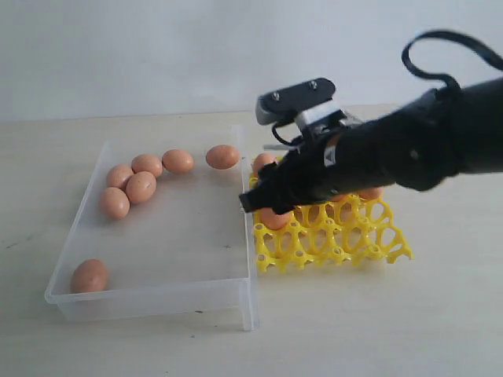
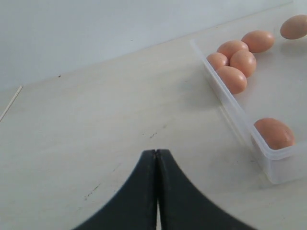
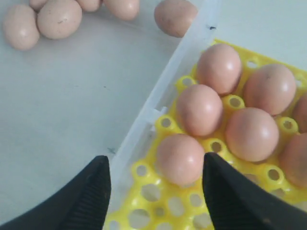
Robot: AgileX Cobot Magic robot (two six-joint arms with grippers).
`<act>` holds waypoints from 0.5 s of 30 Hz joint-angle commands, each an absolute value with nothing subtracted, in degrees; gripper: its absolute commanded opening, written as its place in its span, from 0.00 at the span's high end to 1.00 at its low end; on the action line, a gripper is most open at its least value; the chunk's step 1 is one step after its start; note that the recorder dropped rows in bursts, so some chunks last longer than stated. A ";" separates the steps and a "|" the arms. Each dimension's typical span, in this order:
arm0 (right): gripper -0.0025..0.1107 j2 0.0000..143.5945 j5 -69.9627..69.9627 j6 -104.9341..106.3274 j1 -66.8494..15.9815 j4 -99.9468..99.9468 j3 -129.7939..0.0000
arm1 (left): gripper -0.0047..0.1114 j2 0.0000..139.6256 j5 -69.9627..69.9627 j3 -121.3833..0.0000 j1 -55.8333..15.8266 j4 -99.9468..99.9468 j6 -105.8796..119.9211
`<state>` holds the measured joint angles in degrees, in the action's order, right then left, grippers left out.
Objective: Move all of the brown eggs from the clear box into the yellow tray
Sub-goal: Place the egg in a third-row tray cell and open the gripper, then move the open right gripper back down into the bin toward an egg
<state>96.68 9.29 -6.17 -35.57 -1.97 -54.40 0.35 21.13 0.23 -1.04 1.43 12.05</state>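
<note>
The clear box [image 1: 169, 294] lies on the left with several brown eggs [image 1: 141, 186] along its far side and one egg [image 1: 89, 276] in its near corner. To its right sits the yellow tray [image 1: 334, 243], with several eggs in its cups. My right gripper [image 3: 156, 165] hangs open over the tray's edge beside the box wall; an egg [image 3: 181, 158] sits in a cup between its fingers, which are apart from it. My left gripper [image 2: 157, 152] is shut and empty over bare table, left of the box [image 2: 230, 110]; the exterior view does not show it.
The right arm [image 1: 393, 153] covers much of the tray's far cups in the exterior view. The box's low wall [image 3: 163, 98] stands right against the tray. Bare tabletop [image 1: 377, 322] lies in front of both.
</note>
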 commanded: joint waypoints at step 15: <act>0.48 125.90 42.81 2.93 -46.66 36.53 -96.73 | 0.96 0.00 20.70 0.00 -1.15 1.43 11.75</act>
<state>121.82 38.23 2.85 -46.48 34.62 -91.31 0.35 21.13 0.23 -1.04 1.43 12.05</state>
